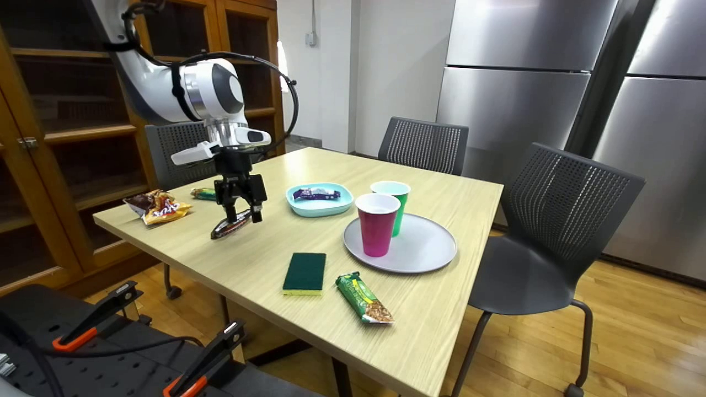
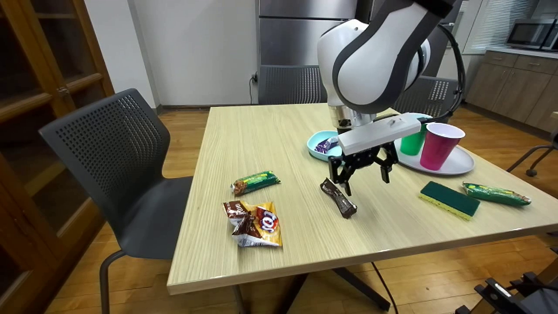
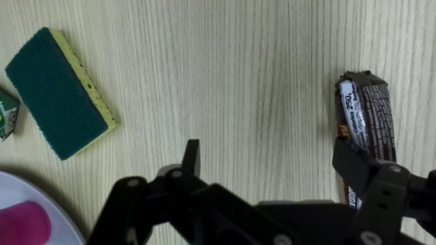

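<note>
Candy bar (image 3: pixel 378 119) beneath one side of a spread gripper (image 3: pixel 267 151)

The gripper stands unclenched, its fingers (image 3: pixel 354 166) wide apart with nothing between them. One finger overlaps the candy bar in the wrist view; whether they touch cannot be told. The bar lies flat on the table (image 1: pixel 287 231), between the sponge (image 3: pixel 56 95) and a crumpled yellow bag (image 2: pixel 257 224). For a sound hold, the gripper would best shift sideways until the bar sits midway between the fingers, and only then descend; coming straight down from here might pin the wrapping under a fingertip. The bar's length runs roughly across the closing line, so little turning seems called for. Being low, it probably favors fingertips close to the table and a gentle squeeze at mid-length.

Legible on the bar: "Calories 250" on a white strip, with the fragments "PEA" and, apparently, "OUGA" along one side; no brand name shows. Farther out, the sponge, green over yellow, shows no writing; the green packet (image 1: pixel 364 300) just beside it has lettering too blurred to read. Beyond stand a pink cup (image 1: pixel 378 231) and a green cup (image 2: pixel 412 143) on a gray plate (image 1: pixel 430 242), no label seen on either. A blue dish (image 1: pixel 317 210) holds a purple packet (image 1: pixel 315 193) with pale, unreadable letters. Near the bag, whose large letters are broken by folds, lies a second green packet (image 2: pixel 256 182), likewise unreadable.
</note>
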Tool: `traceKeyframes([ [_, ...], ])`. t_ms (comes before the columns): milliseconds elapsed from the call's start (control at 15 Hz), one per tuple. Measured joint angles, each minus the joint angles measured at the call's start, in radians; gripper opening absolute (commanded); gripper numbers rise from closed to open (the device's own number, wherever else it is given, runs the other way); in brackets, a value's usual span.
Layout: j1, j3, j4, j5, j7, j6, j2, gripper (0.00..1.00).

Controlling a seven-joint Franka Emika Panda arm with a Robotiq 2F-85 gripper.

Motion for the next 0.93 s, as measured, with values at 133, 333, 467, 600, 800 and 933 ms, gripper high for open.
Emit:
traceKeyframes([
  [133, 0.000, 0.001, 0.000, 0.005, -0.019, 0.010, -0.012, 1.00],
  [333, -0.002, 0.005, 0.000, 0.037, -0.059, 0.031, -0.033, 1.00],
  [467, -0.006, 0.012, 0.000, 0.073, -0.102, 0.051, -0.042, 1.00],
  [600, -0.008, 0.020, 0.000, 0.101, -0.147, 0.067, -0.045, 1.00],
  [800, -0.008, 0.039, 0.000, 0.110, -0.223, 0.084, -0.042, 1.00],
  [933, -0.009, 0.050, 0.000, 0.112, -0.262, 0.095, -0.036, 1.00],
])
